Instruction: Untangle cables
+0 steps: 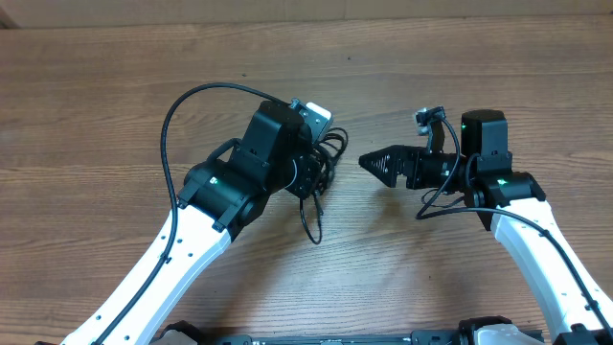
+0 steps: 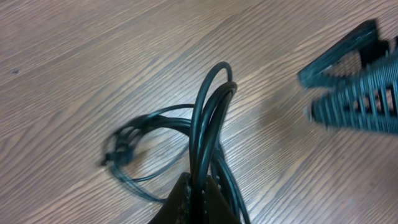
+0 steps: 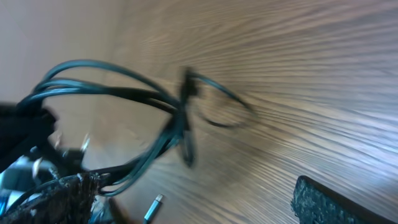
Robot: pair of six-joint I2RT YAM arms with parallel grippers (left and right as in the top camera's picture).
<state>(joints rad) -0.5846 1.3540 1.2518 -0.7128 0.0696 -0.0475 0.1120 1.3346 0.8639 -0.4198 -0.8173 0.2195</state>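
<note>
The left gripper [image 2: 198,200] is clenched on the cables [image 2: 208,118]; several looped strands stand up from between its fingers [image 2: 180,202]. The cables hang in the air just left of centre, between the two arms. One strand trails toward the near side. The right gripper [image 1: 375,161] points left at the cables, just beside them and apart. Its fingers are spread wide and hold nothing.

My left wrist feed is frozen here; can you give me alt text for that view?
The left gripper, at bottom centre, is shut on looped black cables that arch up from it, with more loops hanging to the left above the wooden table. The right gripper, blurred, sits open at upper right, apart from them.
</note>
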